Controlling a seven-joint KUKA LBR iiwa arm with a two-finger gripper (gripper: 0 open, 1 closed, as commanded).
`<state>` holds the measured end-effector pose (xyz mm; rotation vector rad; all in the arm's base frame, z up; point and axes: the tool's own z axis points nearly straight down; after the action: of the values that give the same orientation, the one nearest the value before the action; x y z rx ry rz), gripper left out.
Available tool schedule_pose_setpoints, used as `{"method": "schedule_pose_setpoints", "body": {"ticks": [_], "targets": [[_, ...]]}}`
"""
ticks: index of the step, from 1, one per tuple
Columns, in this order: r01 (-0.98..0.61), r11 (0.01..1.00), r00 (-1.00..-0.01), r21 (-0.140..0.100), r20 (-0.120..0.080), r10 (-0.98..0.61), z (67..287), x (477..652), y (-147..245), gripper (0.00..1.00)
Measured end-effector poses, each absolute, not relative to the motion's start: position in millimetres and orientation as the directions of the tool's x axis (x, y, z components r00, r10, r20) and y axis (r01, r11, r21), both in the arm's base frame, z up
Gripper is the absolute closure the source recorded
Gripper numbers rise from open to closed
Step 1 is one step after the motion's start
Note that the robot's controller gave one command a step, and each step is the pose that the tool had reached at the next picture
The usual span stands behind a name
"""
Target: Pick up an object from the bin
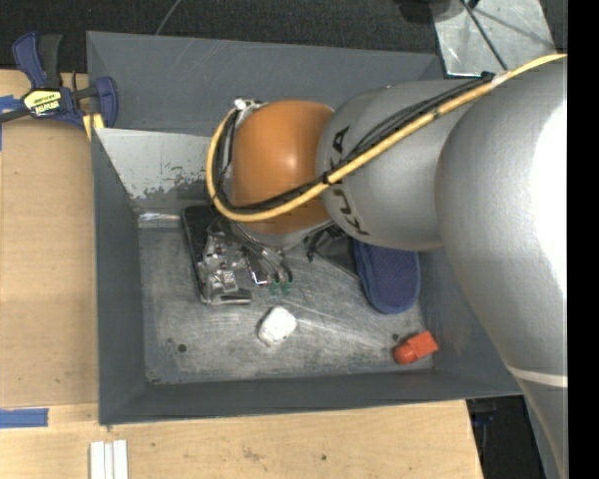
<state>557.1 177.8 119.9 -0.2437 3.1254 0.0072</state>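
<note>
Three loose things: a white lump [276, 325], a blue oval thing [389, 277] and an orange-red block [415, 347] are lying in plain sight on the floor of the grey bin [120, 297], each apart from the others.
Gripper: the gripper [227, 272] is hanging low over the left-middle part of the bin floor, with its metal parts showing just below the orange cover [280, 158].
Gripper's state: whether it is released or clenched, I cannot tell, because the wrist is hiding it from above. Whether it is grasping anything is equally unclear.
Thing under the gripper: a black flat thing [194, 230] is lying on the floor towards the far left corner. The gripper is covering its near end, and only its far left part is showing.
White lump: it is sitting near the gripper, on the side closer to the bin's front wall and slightly to the right. It is not touching the gripper.
Blue oval thing: it is lying right of the gripper, with its far end going under the arm [429, 158].
Orange-red block: it is resting in the front right corner of the floor, well apart from the gripper.
Arm: it is reaching in from the right and covering much of the far right half of the bin.
</note>
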Motion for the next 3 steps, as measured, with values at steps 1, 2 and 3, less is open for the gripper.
{"method": "schedule_pose_setpoints", "body": {"ticks": [1, 2, 3], "targets": [[-0.170, 0.985, -0.985, 0.001, -0.012, -0.170, 198.1, 553.0, 178.9, 1.00], [-0.169, 0.986, -0.986, 0.000, -0.003, -0.169, 192.9, 551.3, 178.2, 0.00], [-0.015, 1.000, -0.999, 0.010, -0.030, -0.015, 121.5, 605.8, 153.9, 0.00]]}}
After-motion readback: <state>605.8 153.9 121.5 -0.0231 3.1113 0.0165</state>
